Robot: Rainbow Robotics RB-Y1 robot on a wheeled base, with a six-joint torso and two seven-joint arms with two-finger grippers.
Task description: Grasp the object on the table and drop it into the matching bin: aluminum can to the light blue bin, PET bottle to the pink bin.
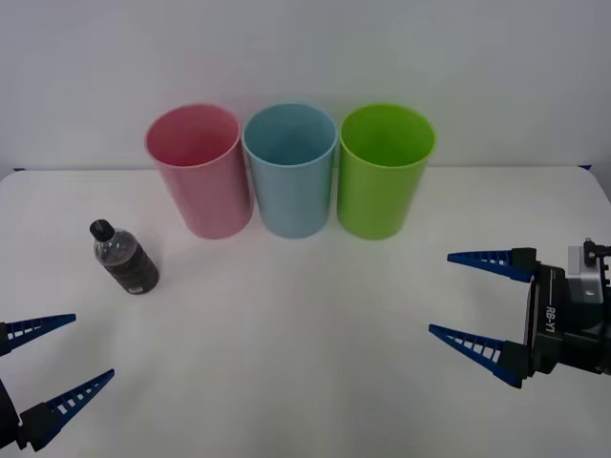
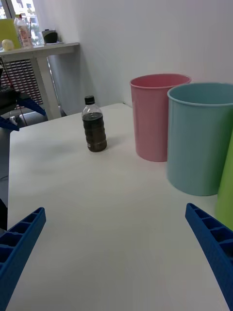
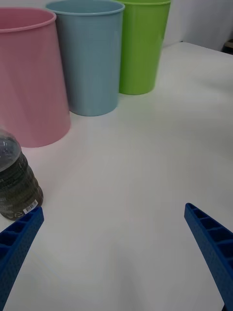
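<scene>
Both tools gape; PET bottle (image 1: 124,257) near left tool (image 1: 59,355)

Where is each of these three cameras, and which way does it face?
Front view: above the arms, looking down at the table; both open claws show, left claw, right claw.
Right wrist view: faces the PET bottle; own fingers.
Left wrist view: faces the pink bin; own fingers.
All share bottle and bins.
</scene>
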